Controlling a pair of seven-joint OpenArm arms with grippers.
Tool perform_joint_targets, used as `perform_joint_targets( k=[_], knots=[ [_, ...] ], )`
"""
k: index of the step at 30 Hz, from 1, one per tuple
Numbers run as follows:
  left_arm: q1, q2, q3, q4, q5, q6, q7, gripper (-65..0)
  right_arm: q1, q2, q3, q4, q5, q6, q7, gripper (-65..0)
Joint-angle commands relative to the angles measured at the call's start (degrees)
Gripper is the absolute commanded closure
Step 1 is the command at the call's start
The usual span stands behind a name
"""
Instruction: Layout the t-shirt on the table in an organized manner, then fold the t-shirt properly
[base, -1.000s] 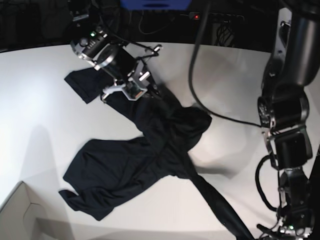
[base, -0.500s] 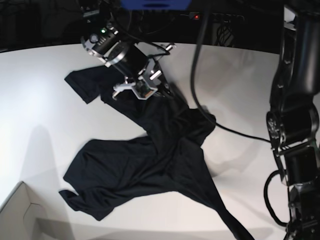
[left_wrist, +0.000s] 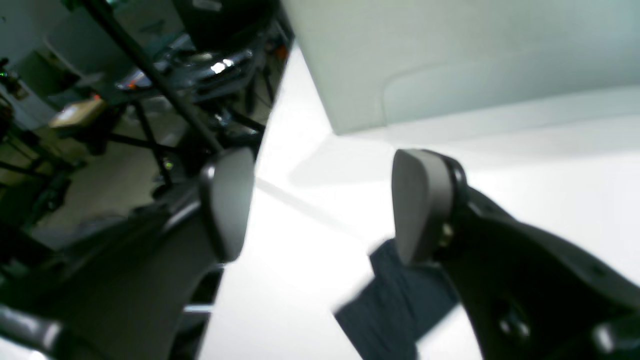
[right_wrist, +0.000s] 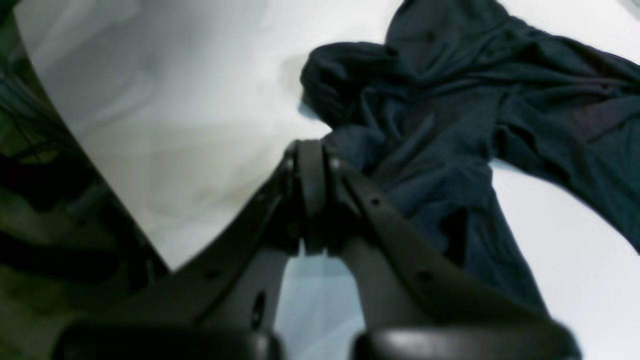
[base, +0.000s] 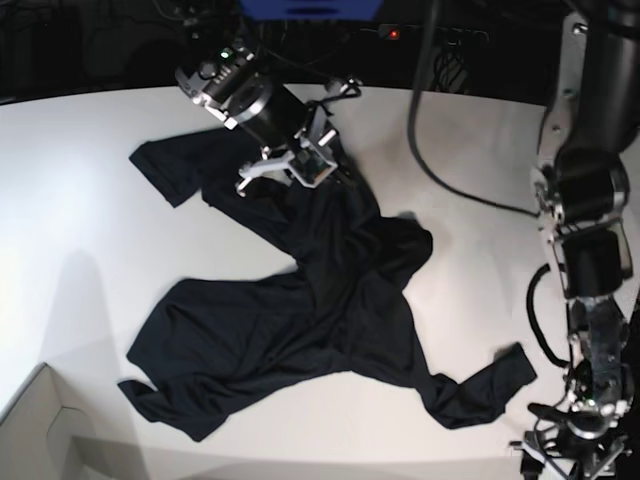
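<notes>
T-shirt (base: 300, 300): black, soft, crumpled across the middle of the table (base: 80, 200); one sleeve (base: 165, 165) spread toward the far left, body twisted through the centre, a loose corner (base: 480, 390) lying on the near right. Not flat, not squared.

Step in hand, as judged: laying out, fold not begun.

Right gripper (base: 305, 170): at the far end of the t-shirt, jaws pressed together. Cloth bunched right against the fingertips (right_wrist: 312, 165) in the wrist view; whether a pinch of fabric is caught between them cannot be told.

Left gripper (left_wrist: 320, 205): off the near right corner of the t-shirt, jaws wide, nothing between them but bare table; a strip of dark cloth (left_wrist: 395, 300) below and beyond the pads (left_wrist: 417, 205).

Next move, as judged: fresh hold on the near right corner or hem, then a pull away from the far end to draw out the twist.

Hidden or unclear: left gripper cut off at the lower right edge of the base view; collar and hem not distinguishable in the folds; left wrist view blurred; pale box corner (base: 40, 420) at the near left cropped.
</notes>
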Motion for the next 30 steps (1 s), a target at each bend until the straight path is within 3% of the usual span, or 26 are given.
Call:
perform_joint_targets(
  k=[1,5,8,14,20,25,30],
  knots=[
    [1.0,-1.0,-0.2,5.3,-2.1,0.3,0.7,-41.9,1.1,-0.5,-0.1,1.0,1.1,0.1,1.6,0.0],
    [14.6,-0.7,-0.1,23.4,-9.3,0.4,10.5,-41.9,2.3,0.9,1.3,1.0,1.1,0.1,1.6,0.0],
    [25.8,1.7,-0.1,34.4,-13.7,0.4,15.2,-41.9,3.1,1.6,2.8,0.9,1.3,0.1,1.5,0.0],
    [42.1,10.2,0.6,41.3,-15.1,0.6,16.3,-41.9,3.2,3.4,3.4,0.4,1.4,0.1,1.5,0.0],
    [46.1,14.5,0.4,37.7,-13.0,0.5,16.2,-41.9,2.7,3.9,3.5,0.2,1.3,0.1,1.4,0.0],
    [45.8,14.7,0.5,33.2,-13.3,0.4,16.2,-41.9,2.7,4.5,3.5,0.3,1.4,0.1,-2.6,-14.2],
    [43.6,14.7,0.6,26.6,-13.4,0.3,16.2,-41.7,2.0,6.0,3.5,0.5,1.4,0.1,-2.4,-25.5]
  ],
)
